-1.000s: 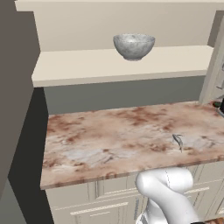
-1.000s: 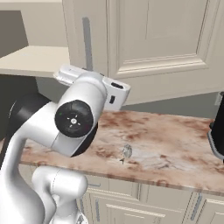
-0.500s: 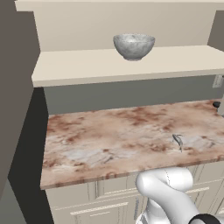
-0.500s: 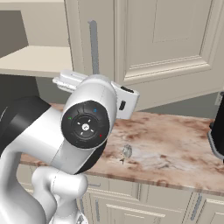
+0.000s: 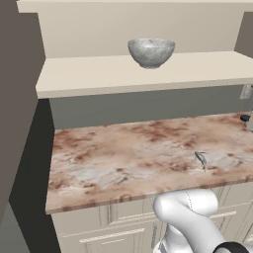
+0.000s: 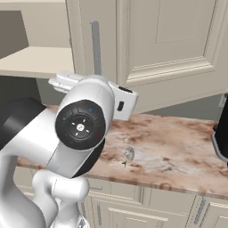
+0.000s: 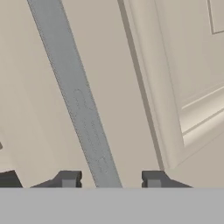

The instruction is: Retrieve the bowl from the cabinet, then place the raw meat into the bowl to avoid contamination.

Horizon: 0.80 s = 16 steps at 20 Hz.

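The mottled grey-white bowl (image 5: 151, 51) stands upright on the beige shelf of the open cabinet (image 5: 99, 74). In the hand view my gripper (image 7: 110, 177) is open and straddles the long grey bar handle (image 7: 83, 113) of the cream cabinet door (image 6: 169, 49), with a gap on each side. In the right base view my arm's big elbow joint hides the fingers, close to that handle (image 6: 95, 44). A small greyish piece, which may be the raw meat (image 5: 200, 159), lies on the counter near its front edge, also seen as the raw meat (image 6: 129, 153).
A reddish marble counter (image 5: 123, 158) runs below the shelf, with cream drawers under it. A black appliance (image 6: 221, 133) stands at the counter's right end. A dark wall panel (image 5: 20, 123) closes off the left side.
My arm's elbow joint has swung right and closer to the right base camera, looming larger. The door has swung a little; the bowl and the small piece on the counter have stayed put.
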Tool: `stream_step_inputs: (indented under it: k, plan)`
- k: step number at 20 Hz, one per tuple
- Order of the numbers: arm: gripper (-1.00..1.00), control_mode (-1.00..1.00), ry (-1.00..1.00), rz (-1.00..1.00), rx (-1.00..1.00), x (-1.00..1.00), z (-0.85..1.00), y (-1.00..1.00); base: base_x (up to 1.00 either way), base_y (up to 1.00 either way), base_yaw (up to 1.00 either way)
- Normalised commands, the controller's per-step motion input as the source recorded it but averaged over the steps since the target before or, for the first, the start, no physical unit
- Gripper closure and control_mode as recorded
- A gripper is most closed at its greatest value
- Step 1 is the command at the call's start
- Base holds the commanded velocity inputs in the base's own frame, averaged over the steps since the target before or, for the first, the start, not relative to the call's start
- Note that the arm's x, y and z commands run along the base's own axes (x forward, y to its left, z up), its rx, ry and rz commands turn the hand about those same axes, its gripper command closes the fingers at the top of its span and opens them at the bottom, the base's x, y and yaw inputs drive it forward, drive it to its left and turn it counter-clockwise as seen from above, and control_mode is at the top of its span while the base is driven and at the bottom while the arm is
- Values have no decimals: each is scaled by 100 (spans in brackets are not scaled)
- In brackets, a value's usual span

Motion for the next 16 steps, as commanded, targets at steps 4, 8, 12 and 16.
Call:
stream_step_inputs:
  k: [4, 8, 12, 16]
  plan:
    - [-100, -100, -7, 0, 5, -25, 23, -24, 0, 0, 0]
    - [-100, -100, -3, 0, 7, -40, 31, -41, 0, 0, 0]
    - [-100, -100, 0, 0, 3, -50, 24, -27, 0, 0, 0]
    - [-100, -100, -1, 1, -12, -72, -27, 8, 0, 0, 0]
